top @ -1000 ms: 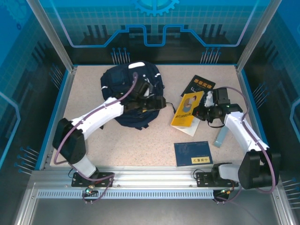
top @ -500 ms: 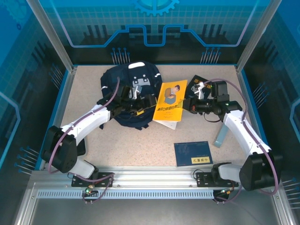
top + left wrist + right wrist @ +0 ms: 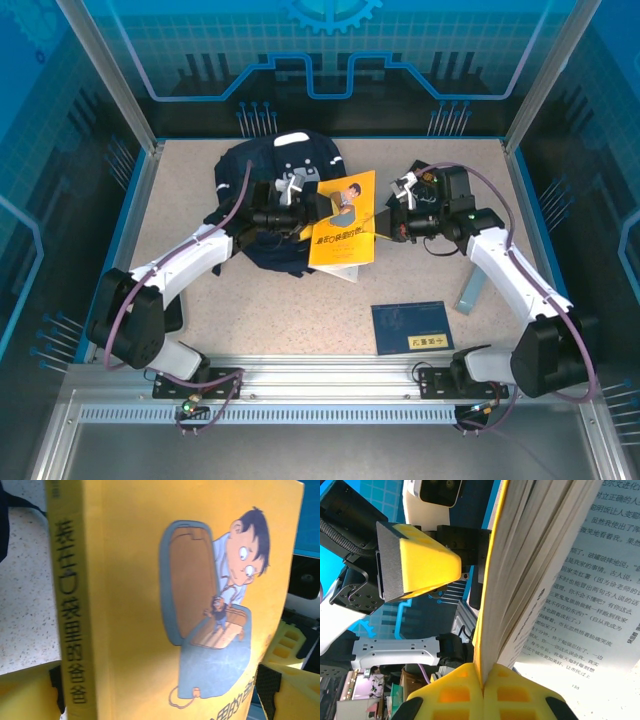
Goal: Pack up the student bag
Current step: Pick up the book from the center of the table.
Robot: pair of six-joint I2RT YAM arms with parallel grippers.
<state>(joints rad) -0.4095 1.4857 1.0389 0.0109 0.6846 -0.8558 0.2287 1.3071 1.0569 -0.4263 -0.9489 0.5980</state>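
Student bag [image 3: 255, 165] lies slumped on the worktop [image 3: 300, 310], far-left of centre, navy with a white patch at its far end. Right end effector [image 3: 388, 225] is clamped tight on a yellow book [image 3: 343, 225]. In the right wrist view its two yellow fingers meet on the cover edge, and the loose pages fan away to one side with printed text showing. The book is tilted, cover facing up with a cartoon boy and a suitcase, and in the top view its left part overlaps the bag's right side. Left end effector [image 3: 303, 205] is over the bag at the book's left edge with jaws wide apart. In the left wrist view one yellow finger [image 3: 25, 697] sits beside the spine and the other at the opposite edge, book cover between them; can't tell if either pad actually touches it. A blue book [image 3: 412, 327] lies flat near the front right, well apart from the bag. A pale blue item [image 3: 470, 290], possibly a case, lies flat beside the right arm.
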